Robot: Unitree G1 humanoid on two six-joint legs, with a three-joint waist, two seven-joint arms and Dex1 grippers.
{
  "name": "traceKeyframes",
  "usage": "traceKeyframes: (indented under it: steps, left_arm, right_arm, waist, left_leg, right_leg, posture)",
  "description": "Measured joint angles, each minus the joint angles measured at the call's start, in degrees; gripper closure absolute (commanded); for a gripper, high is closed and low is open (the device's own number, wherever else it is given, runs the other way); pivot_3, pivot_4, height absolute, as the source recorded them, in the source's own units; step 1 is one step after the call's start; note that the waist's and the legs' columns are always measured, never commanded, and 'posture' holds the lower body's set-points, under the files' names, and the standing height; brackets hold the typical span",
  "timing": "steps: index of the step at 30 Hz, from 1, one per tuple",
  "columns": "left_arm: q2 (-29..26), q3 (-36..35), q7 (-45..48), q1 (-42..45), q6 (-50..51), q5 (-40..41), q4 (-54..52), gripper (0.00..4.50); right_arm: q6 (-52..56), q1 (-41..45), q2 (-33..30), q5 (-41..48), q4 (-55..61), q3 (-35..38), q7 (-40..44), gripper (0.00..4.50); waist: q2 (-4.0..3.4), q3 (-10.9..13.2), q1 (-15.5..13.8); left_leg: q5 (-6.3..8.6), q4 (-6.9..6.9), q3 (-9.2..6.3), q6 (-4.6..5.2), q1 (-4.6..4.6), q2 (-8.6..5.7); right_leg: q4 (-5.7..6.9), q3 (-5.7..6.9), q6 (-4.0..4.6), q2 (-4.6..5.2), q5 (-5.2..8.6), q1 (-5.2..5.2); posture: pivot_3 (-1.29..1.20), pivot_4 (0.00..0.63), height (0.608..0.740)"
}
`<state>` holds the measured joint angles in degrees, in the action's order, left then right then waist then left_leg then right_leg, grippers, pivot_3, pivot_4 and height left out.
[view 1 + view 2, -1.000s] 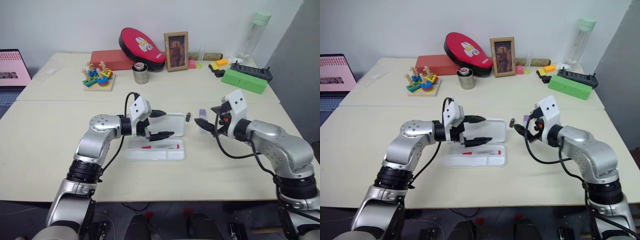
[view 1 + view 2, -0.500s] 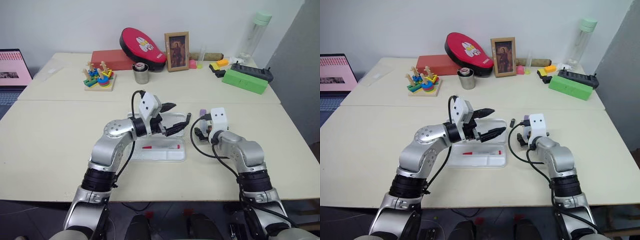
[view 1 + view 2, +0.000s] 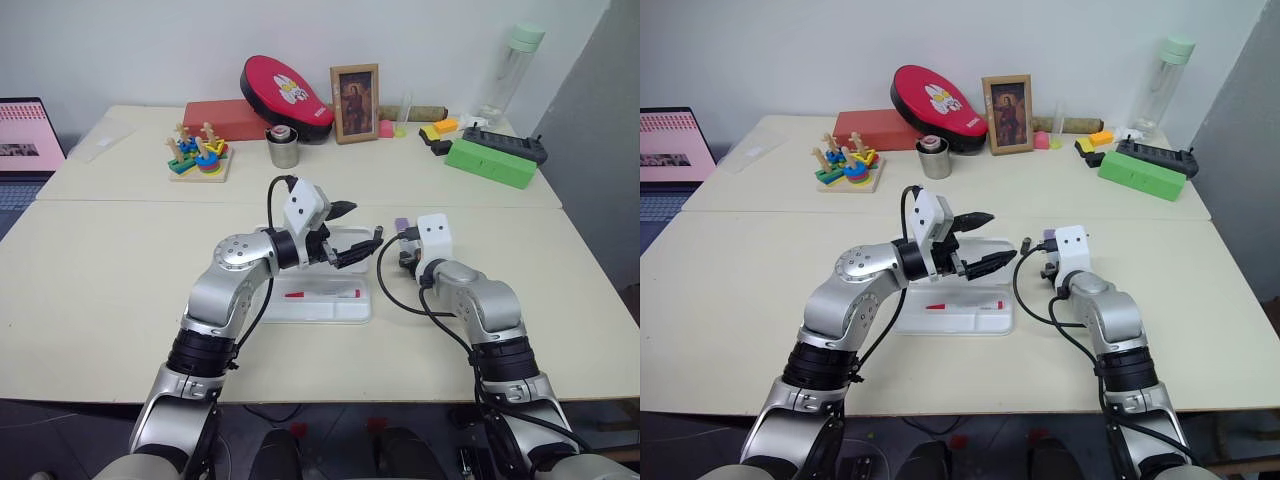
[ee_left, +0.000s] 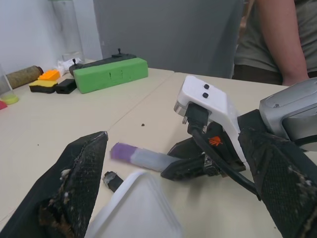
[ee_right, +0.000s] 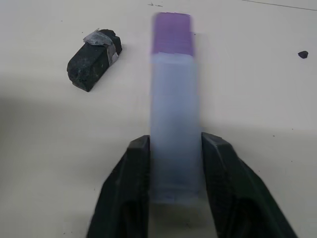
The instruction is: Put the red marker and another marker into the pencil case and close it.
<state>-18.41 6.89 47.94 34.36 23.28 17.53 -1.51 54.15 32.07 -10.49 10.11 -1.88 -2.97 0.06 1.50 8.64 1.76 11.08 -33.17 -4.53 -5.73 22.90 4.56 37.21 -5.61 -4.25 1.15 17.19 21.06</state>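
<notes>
The white pencil case [image 3: 300,312] lies open in the middle of the table, and the red marker [image 3: 322,294] rests inside its near half. To the right of the case, the other marker [image 5: 174,114], pale with a purple cap, lies on the table. My right gripper [image 5: 174,144] is shut on its barrel, one finger on each side. My left gripper [image 3: 362,226] hovers open over the case's far right corner and holds nothing. The left wrist view looks across at the purple-capped marker [image 4: 143,156] and my right gripper [image 4: 190,168].
A small black stub [image 5: 92,67] lies beside the marker's cap. Along the back stand a red oval pad [image 3: 285,92], a picture frame [image 3: 352,102], a metal cup [image 3: 281,148], a wooden stacking toy [image 3: 196,152], a green box [image 3: 488,160] and a bottle [image 3: 510,70]. A person [image 4: 277,39] stands past the table.
My right arm came down and forward to the table, and its fingers closed around the purple-capped marker. My left gripper shifted a little right over the case and stayed open.
</notes>
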Motion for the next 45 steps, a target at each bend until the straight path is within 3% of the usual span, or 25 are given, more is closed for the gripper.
traceKeyframes:
  steps: [7, 13, 19, 24, 33, 41, 45]
  left_arm:
    - [-0.43, 0.10, 0.18, 0.71, -0.24, -0.44, 1.34, 0.00]
    - [-6.99, -2.69, 1.55, -2.61, 3.54, 1.90, -5.64, 0.00]
    - [-16.39, -11.89, 2.70, -18.63, 11.25, 8.94, -20.10, 0.00]
    - [-20.21, -21.90, 2.92, -33.21, 11.80, 12.09, -26.69, 0.00]
    - [-19.00, -39.51, 2.85, -52.92, 8.72, 14.56, -28.48, 0.00]
    - [-16.87, -42.23, 0.32, -59.54, 8.74, 17.97, -33.88, 0.00]
    - [-16.82, -42.45, -1.09, -60.36, 9.07, 19.83, -36.00, 0.00]
  right_arm:
    - [-1.19, -0.06, -0.69, 0.24, 1.40, 2.36, 1.70, 3.41]
    - [-10.34, 0.60, -8.26, 1.21, 8.22, 2.53, 12.69, 3.41]
    - [-17.15, 6.78, -16.01, 9.43, 13.53, 1.10, 34.23, 3.41]
    - [-13.95, 10.14, -18.58, 12.46, 15.83, -9.63, 47.42, 3.41]
    - [-12.29, 17.29, -11.37, 4.71, 8.81, -28.41, 52.35, 3.41]
    - [-14.00, 16.63, -8.36, -1.98, 3.56, -36.64, 52.93, 3.41]
    - [-15.35, 16.61, -7.03, -4.27, 1.13, -37.24, 52.95, 3.41]
  waist:
    - [-0.02, 0.01, 0.13]
    - [-0.06, 0.04, 0.31]
    - [-0.13, 0.12, 1.58]
    - [-0.09, 0.11, 1.46]
    - [0.02, 0.07, 1.00]
    - [0.19, -0.01, 0.46]
    - [0.20, -0.01, 0.59]
  left_leg:
    - [0.00, 0.05, 0.00, 0.00, 0.01, 0.00]
    - [0.01, 0.19, 0.01, 0.01, 0.01, 0.00]
    - [0.02, 0.24, 0.01, 0.02, -0.04, 0.04]
    - [0.02, 0.15, 0.04, 0.02, -0.08, 0.05]
    - [0.02, 0.17, 0.04, -0.01, -0.04, 0.07]
    - [0.04, 0.16, 0.07, -0.05, -0.12, 0.12]
    - [0.04, 0.16, 0.08, -0.06, -0.11, 0.11]
  right_leg:
    - [-0.02, -0.01, 0.00, 0.00, 0.00, 0.05]
    - [-0.13, -0.02, 0.00, 0.00, 0.00, 0.08]
    - [-0.15, -0.02, 0.00, 0.00, 0.01, 0.05]
    - [-0.15, -0.04, 0.01, 0.01, 0.03, 0.04]
    - [-0.16, 0.02, 0.07, 0.03, 0.06, 0.35]
    - [-0.13, 0.03, 0.11, 0.02, 0.08, 0.37]
    - [-0.15, 0.01, 0.09, 0.02, 0.07, 0.37]
  posture:
    - [0.00, 0.150, 0.740]
    - [0.00, 0.150, 0.740]
    - [0.00, 0.150, 0.740]
    - [0.00, 0.150, 0.740]
    - [0.00, 0.150, 0.740]
    - [0.00, 0.150, 0.740]
    - [0.00, 0.150, 0.740]
